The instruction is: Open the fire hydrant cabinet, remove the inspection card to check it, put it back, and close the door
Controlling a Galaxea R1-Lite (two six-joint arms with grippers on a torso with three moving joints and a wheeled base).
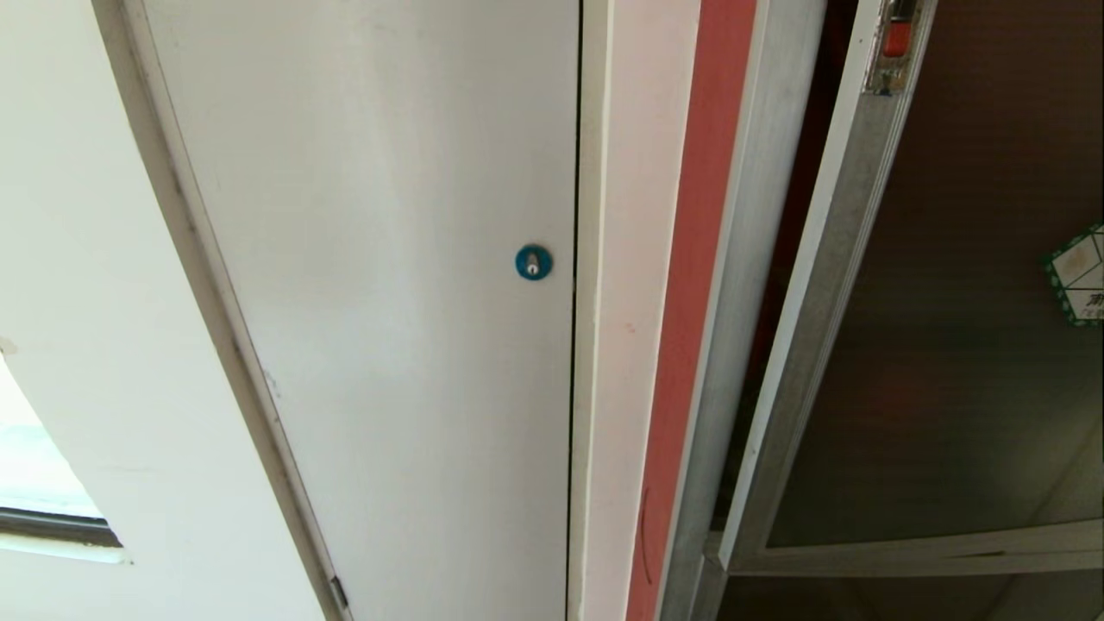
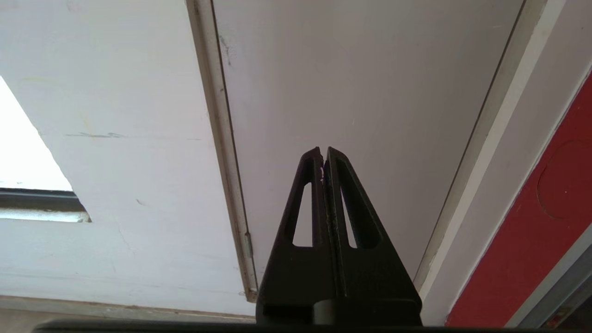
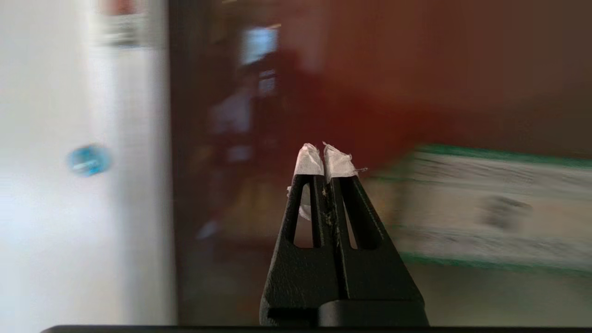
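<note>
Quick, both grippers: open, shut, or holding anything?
Left gripper: shut, empty, pointing at the white door.
Right gripper: shut, nothing between its taped fingertips, in front of the dark glass door.

A plain white door (image 1: 371, 302) carries a round blue lock (image 1: 533, 262) with a silver centre. Beside it runs a cream-white frame (image 1: 630, 259), then the red edge strip (image 1: 703, 259) of the fire hydrant cabinet (image 1: 759, 259), brushed silver. The door (image 1: 931, 345) is dark brown tinted glass in a silver frame, with a small red latch (image 1: 898, 36) and a green-bordered white sticker (image 1: 1078, 272). The left tool (image 2: 323, 152) is matte black; the right tool (image 3: 323, 150) is black, its tips wrapped in white tape.
</note>
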